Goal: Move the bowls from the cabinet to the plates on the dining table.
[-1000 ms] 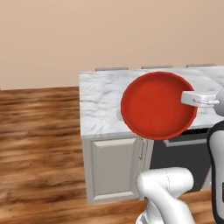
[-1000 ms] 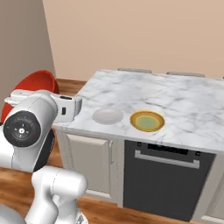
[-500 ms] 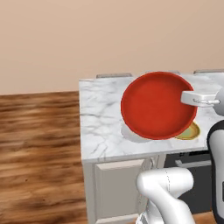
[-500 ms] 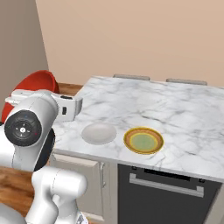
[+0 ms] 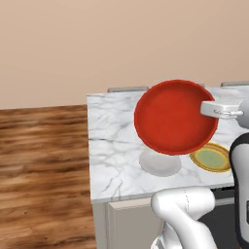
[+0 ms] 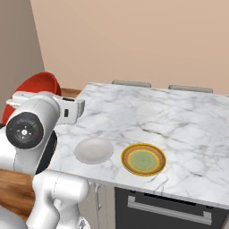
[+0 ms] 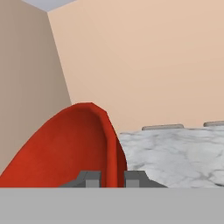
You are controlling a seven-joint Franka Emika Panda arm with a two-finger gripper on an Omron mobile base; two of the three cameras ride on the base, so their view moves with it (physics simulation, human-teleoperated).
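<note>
Hand view | my claw pinches the rim of the wide glossy red bowl, held on edge above the marble tabletop | rigid, slick, likely breakable; rim grip seems right.

The red bowl is being held on edge above the dining table — its rim is being pinched between the gripper fingers. The white-grey plate and yellow-gold plate are lying side by side near the marble edge — both bare.
</note>
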